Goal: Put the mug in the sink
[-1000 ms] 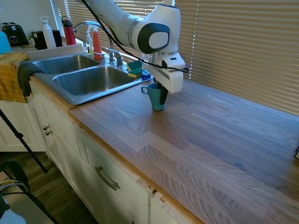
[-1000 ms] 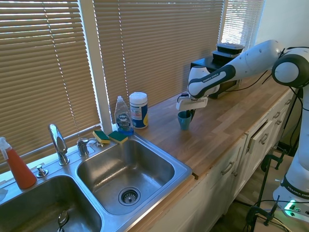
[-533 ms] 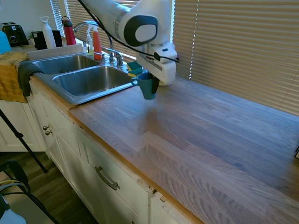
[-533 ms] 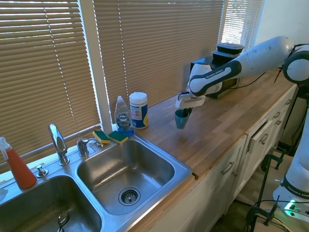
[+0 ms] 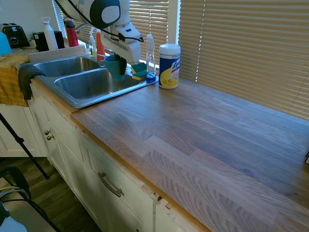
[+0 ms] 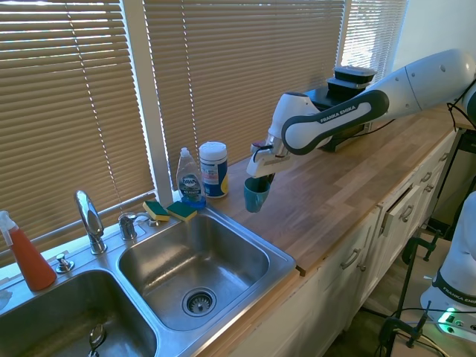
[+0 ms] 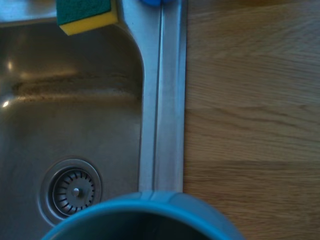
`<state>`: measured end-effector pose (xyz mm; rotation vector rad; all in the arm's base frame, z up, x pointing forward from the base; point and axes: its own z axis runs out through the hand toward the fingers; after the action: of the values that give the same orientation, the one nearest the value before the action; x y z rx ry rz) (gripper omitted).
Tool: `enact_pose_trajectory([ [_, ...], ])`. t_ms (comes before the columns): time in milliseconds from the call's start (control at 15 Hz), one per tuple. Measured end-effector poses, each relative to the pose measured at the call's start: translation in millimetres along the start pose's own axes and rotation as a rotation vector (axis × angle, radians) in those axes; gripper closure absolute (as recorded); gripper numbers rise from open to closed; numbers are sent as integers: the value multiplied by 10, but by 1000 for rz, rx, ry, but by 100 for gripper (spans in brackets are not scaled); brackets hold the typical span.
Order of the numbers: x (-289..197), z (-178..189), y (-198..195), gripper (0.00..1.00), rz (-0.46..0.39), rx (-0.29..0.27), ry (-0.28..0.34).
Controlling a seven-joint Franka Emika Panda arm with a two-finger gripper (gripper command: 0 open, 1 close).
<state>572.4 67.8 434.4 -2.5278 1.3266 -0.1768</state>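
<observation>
white arm stretched out level, wrist bent down, hand (image 6: pixel 258 184) pointing downward, fingers clamped

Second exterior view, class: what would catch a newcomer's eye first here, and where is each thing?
The white arm's claw holds the teal mug in the air, at the right rim of the sink, near the wooden counter. Behind the basin, by the blinds, stand a clear soap bottle and a white wipes canister, with two green-and-yellow sponges on the sink's back rim.
</observation>
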Motion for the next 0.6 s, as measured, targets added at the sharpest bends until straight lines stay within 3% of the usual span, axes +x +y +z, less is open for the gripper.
enact_pose_trajectory([
  [200, -288, 143, -323, 100, -52, -16, 20],
  [600, -1055, 675, -1420, 100, -216, 28, 46],
])
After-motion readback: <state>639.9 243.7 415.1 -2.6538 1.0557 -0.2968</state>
